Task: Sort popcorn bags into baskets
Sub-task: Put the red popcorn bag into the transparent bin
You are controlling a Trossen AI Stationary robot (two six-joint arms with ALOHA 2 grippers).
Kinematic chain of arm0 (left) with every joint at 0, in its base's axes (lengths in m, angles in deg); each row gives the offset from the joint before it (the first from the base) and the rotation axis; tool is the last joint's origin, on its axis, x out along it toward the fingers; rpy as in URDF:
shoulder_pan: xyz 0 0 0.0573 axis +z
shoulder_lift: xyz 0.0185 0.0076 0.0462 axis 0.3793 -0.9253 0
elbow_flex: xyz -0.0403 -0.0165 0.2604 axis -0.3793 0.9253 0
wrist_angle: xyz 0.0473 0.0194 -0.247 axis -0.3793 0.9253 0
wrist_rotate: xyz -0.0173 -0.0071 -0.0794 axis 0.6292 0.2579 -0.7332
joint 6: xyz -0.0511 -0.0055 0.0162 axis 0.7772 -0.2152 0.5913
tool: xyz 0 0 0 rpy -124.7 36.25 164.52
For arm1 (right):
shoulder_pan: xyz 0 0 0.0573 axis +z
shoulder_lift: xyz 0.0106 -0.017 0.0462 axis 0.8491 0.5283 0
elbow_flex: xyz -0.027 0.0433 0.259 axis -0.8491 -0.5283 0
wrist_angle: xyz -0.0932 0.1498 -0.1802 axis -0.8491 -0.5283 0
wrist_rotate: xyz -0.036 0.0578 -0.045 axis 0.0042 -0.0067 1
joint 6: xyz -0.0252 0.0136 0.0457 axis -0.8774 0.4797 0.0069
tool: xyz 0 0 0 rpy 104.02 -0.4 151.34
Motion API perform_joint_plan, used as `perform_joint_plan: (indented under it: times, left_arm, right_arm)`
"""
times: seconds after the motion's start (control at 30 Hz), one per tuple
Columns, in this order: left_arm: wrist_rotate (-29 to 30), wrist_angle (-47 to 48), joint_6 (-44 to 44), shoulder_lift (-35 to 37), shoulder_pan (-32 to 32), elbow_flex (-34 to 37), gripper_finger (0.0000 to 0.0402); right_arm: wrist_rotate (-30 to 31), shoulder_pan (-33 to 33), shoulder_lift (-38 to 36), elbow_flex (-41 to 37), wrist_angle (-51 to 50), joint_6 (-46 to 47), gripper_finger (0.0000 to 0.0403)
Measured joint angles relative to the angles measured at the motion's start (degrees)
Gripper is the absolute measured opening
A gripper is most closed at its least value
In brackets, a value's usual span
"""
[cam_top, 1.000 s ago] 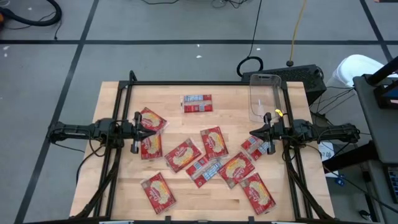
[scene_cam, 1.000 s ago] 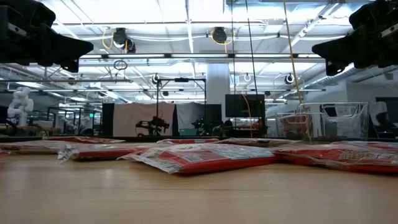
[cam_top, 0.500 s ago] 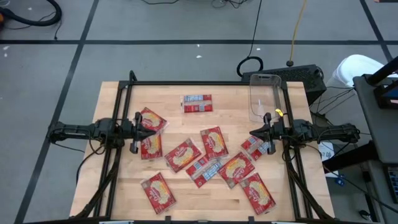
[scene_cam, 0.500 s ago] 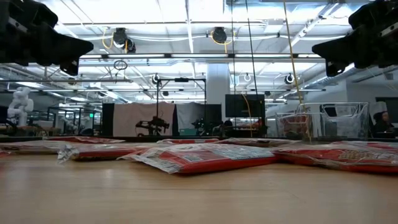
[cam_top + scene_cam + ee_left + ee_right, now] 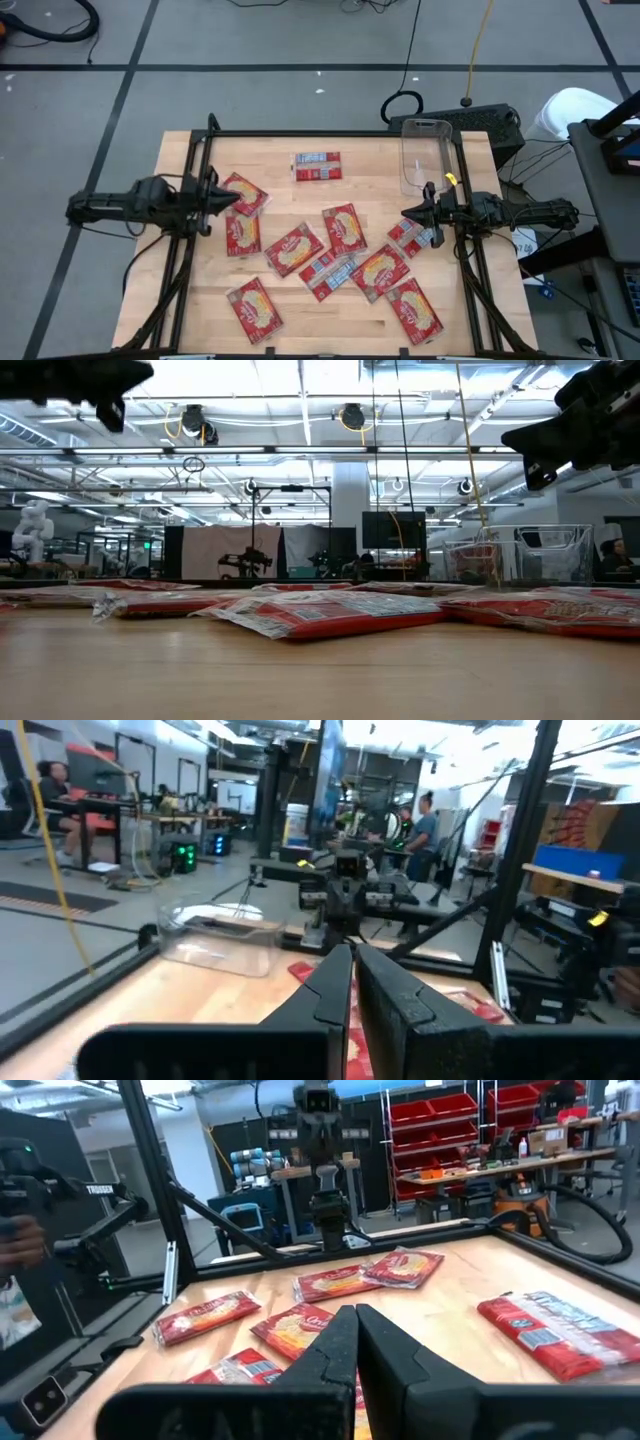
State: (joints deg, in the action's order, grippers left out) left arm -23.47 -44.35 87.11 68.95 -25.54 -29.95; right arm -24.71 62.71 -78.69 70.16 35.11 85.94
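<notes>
Both grippers are pinched closed with nothing in them. The left gripper [image 5: 222, 196] hangs over the left edge of the wooden table [image 5: 370, 170], its tip right by the nearest packet [image 5: 245, 192], though up in the air rather than touching; in its wrist view the fingers [image 5: 338, 982] sit almost together. The right gripper [image 5: 408, 214] hovers at the right side, well above the table, fingers [image 5: 340, 1342] closed too. The popcorn bags [image 5: 332, 252] are all loose on the tabletop: a cluster across the middle, some overlapping, one near the front left [image 5: 254, 306], one front right [image 5: 415, 310], and one lying back-side up by itself toward the far edge [image 5: 317, 166]. The clear basket [image 5: 424, 155] sits at the far right corner, no bags in it as far as I can see.
</notes>
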Motion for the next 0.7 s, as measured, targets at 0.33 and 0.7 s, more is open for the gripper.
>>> perform_joint_plan:
  times: [0.33,0.7]
  left_arm:
    - [0.11,14.40,-8.22,-17.71,0.02,-22.35,0.0026]
    - [6.40,14.54,-12.11,-33.33,1.11,-24.38,0.0026]
  right_arm:
    - [5.58,0.00,0.02,0.01,0.42,2.86,0.0000]
    - [8.98,0.00,3.64,1.89,2.56,5.85,0.0000]
